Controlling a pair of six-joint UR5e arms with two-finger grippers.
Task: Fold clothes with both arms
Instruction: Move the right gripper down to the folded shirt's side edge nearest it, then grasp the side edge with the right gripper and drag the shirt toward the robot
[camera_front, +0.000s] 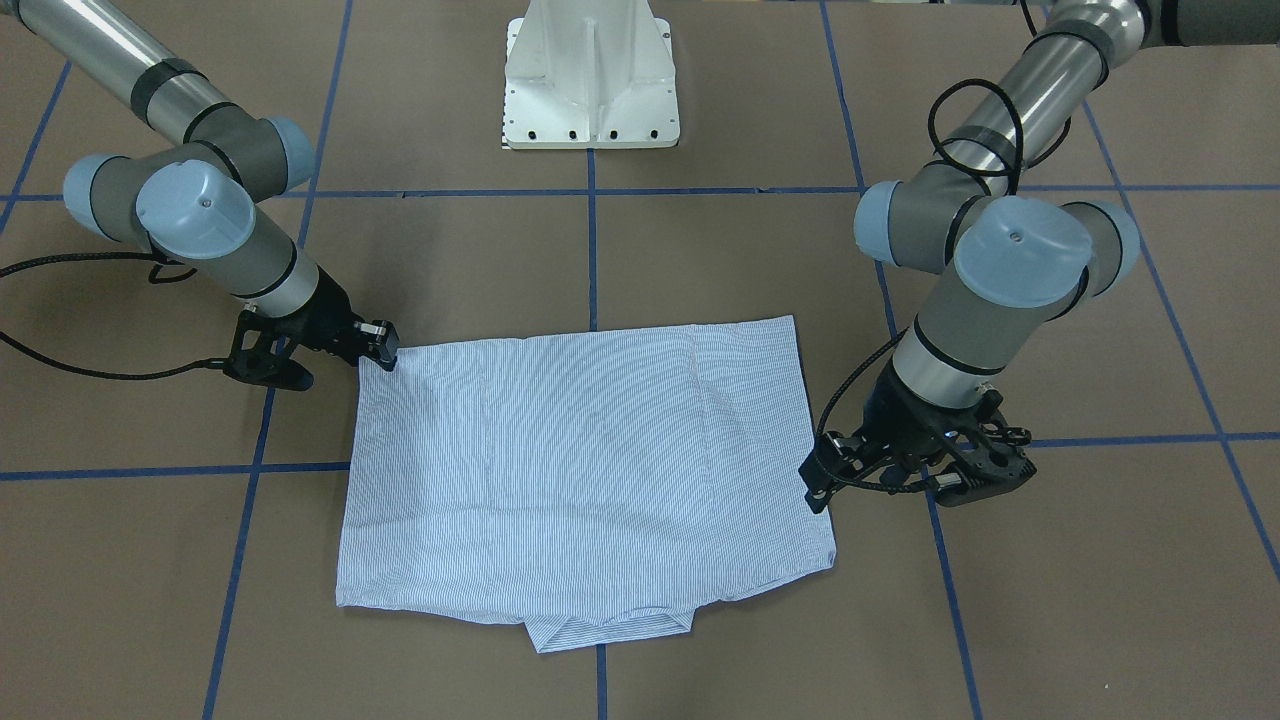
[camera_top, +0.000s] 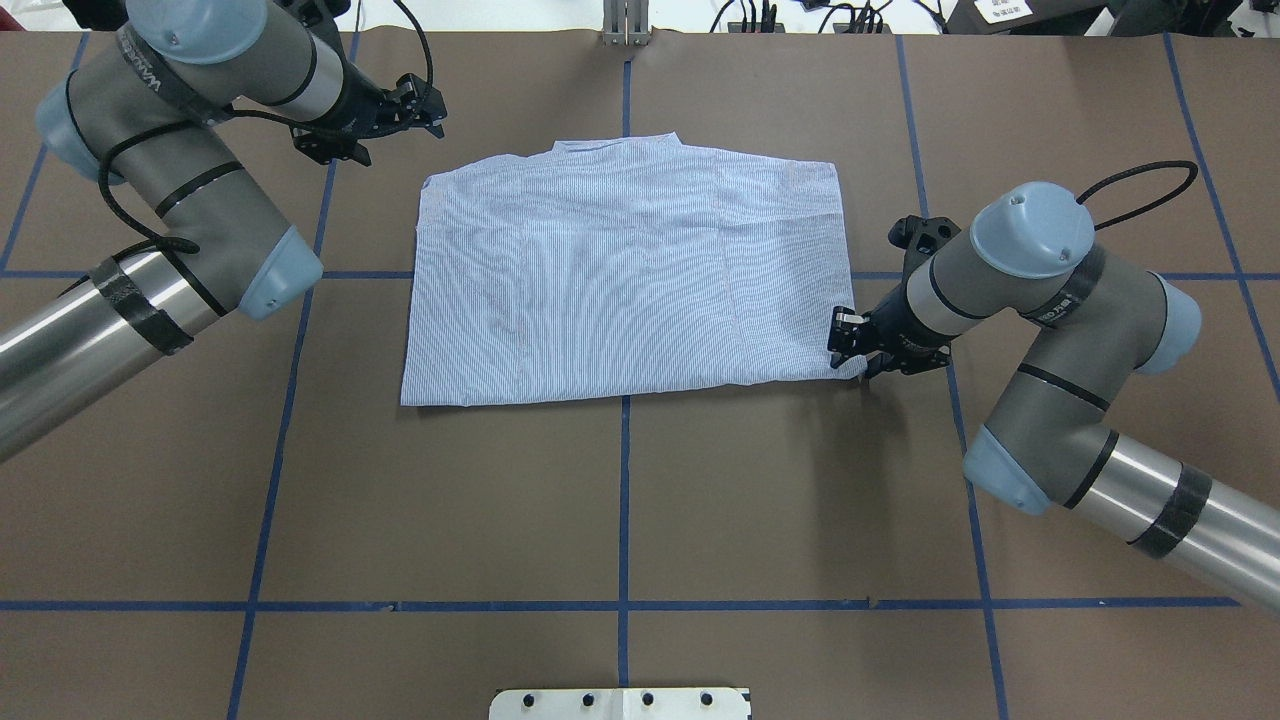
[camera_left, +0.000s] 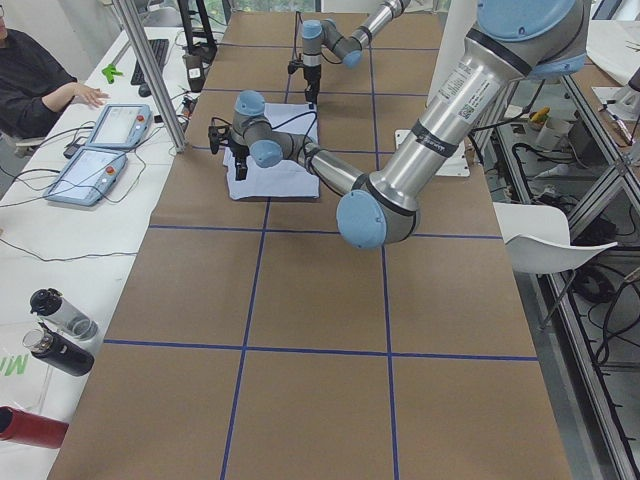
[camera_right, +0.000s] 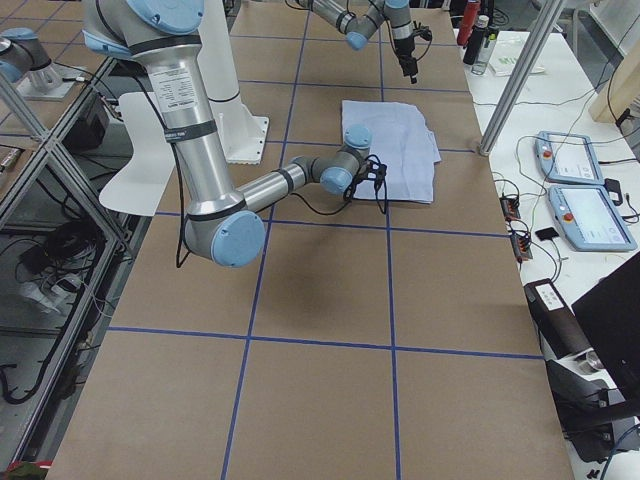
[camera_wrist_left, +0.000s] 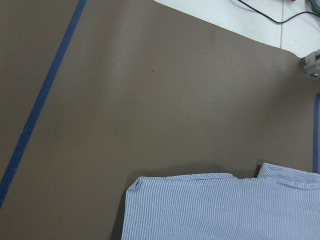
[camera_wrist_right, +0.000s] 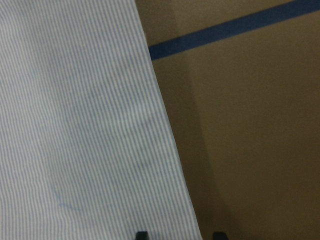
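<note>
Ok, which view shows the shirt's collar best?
Exterior front-facing: the collar pokes out at the shirt's near edge, unobstructed. Overhead shows a thin far strip; left wrist clips one end; side views too small; right wrist misses it.

A striped shirt (camera_top: 625, 270) lies folded flat on the brown table (camera_top: 620, 500). The right gripper (camera_top: 848, 345) sits at its near right corner, seemingly touching it. The left gripper (camera_top: 425, 105) hangs apart, off the far left corner.
</note>
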